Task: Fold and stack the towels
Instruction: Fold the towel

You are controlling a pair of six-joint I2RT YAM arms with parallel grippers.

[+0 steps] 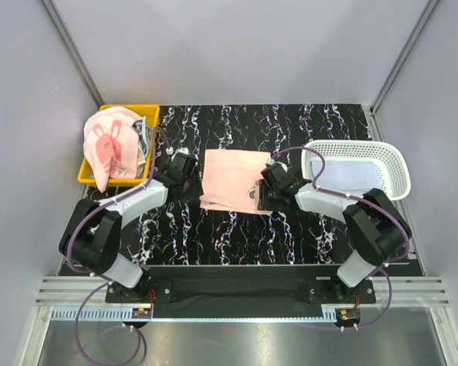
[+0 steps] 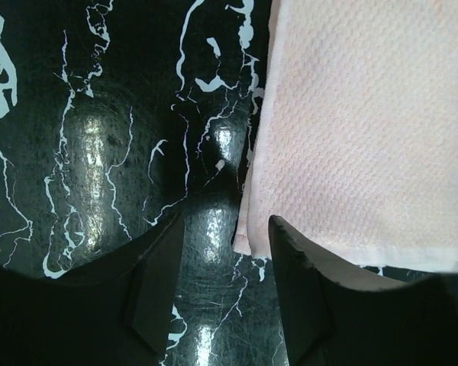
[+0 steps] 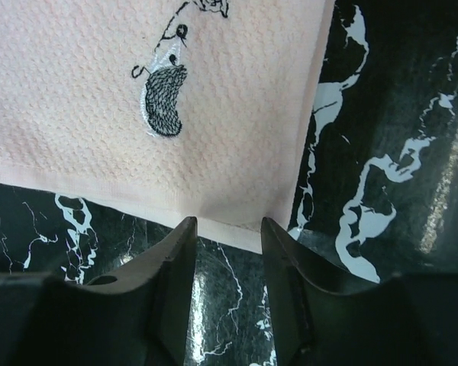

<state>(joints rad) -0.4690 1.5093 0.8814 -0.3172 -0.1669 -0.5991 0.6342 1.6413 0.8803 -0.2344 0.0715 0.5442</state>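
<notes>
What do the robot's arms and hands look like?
The left arm and right arm have bulky black joints, pale grey links and looping purple cables. The left hand and right hand each end in two black, tapering fingers.

black white-veined marble table [image 1: 237, 232], glossy under overhead glare; plain grey walls [image 1: 244, 46] behind and beside table; metal rail [image 1: 61, 288] before table.

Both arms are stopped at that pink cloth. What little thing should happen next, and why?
Probably close both tools: the pink towel lies flat, its near corners sit at the open left tool and right tool, so pinching them would let the arms fold it.
</notes>
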